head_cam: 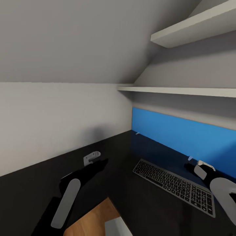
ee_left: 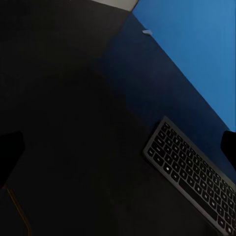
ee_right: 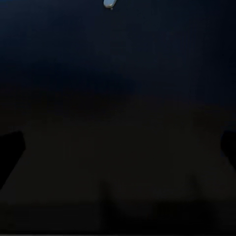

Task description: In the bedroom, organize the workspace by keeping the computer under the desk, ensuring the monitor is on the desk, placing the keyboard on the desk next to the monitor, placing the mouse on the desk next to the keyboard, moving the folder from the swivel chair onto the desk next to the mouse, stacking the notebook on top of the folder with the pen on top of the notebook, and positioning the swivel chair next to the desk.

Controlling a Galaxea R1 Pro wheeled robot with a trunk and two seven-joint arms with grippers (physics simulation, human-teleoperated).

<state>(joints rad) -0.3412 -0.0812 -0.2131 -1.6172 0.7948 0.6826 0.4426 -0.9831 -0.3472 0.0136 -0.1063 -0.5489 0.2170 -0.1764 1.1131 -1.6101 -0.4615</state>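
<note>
The keyboard (head_cam: 173, 185), dark keys in a silver frame, lies flat on the glossy black desk (head_cam: 131, 147), parallel to the blue back panel (head_cam: 183, 134). My left gripper (head_cam: 98, 162) hovers over the desk's corner area, left of the keyboard (ee_left: 191, 172). It is open and holds nothing, its fingertips (ee_left: 11, 147) spread wide. My right gripper (head_cam: 193, 165) hangs open and empty over the desk (ee_right: 118, 123), between the keyboard's far right end and the panel. The monitor, mouse, folder, notebook, pen and swivel chair are out of view.
Two white wall shelves (head_cam: 183, 90) (head_cam: 196, 28) jut out above the blue panel. White walls close the corner behind the desk. Wooden floor (head_cam: 95, 219) shows inside the desk's L. A pale grey shape (head_cam: 114, 227) sits there; I cannot tell what it is.
</note>
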